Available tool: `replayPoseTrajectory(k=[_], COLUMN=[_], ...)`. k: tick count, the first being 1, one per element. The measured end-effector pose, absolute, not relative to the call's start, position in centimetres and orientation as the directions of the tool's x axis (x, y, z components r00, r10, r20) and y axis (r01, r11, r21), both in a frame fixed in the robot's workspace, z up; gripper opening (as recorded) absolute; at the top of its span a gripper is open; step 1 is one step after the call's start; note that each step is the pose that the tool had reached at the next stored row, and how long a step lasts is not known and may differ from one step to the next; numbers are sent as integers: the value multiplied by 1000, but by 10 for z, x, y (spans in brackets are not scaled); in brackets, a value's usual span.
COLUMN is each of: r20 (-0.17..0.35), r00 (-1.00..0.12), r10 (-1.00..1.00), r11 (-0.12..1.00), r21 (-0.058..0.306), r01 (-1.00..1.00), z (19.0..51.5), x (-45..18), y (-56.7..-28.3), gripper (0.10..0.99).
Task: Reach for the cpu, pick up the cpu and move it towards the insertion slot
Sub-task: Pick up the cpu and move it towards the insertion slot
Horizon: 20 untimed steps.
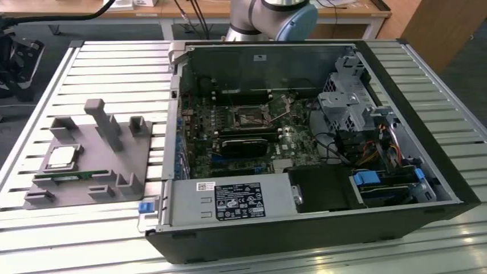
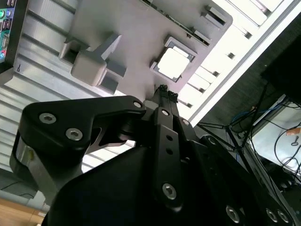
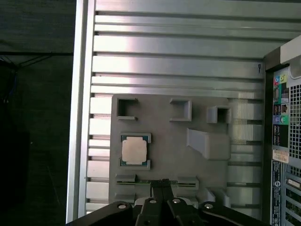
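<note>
The cpu [image 3: 134, 150] lies flat, silver lid up, in a shallow pocket of the grey fixture plate [image 3: 164, 141]. The plate sits on the slatted table [image 1: 114, 63] at the exterior view's left, well apart from the open computer case [image 1: 304, 228]. I judge the cpu light, stiff and thin, with a slick metal top that offers no hold, and an underside and corners that would not forgive a scrape or a drop. I would take it by two opposite edges of the rim where the pocket's low lips leave them free, squeezing gently. My gripper [image 2: 165, 92] hovers high above the plate, well clear of the cpu, jaws pressed together and empty. The insertion slot [image 1: 250, 117] lies inside the case, on the board.
</note>
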<state>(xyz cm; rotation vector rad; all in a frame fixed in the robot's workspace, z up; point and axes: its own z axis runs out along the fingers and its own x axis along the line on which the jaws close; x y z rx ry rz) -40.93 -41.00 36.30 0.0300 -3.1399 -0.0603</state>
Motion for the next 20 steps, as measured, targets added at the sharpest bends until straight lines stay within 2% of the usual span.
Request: replayPoseTrajectory(k=[15,17,18,19,20], r20=[0,0,0,0,0], r00=[-1000,-1000,-1000,-1000,-1000], r10=[-19,-19,-19,-19,-19], r11=[999,999,999,999,999], r21=[38,38,38,38,38], r01=[-19,-19,-19,-19,-19], z=[355,353,352,351,349], x=[-419,-419,-419,-419,-419], y=[-410,-410,-410,-410,-410], gripper=[114,235,235,294,294])
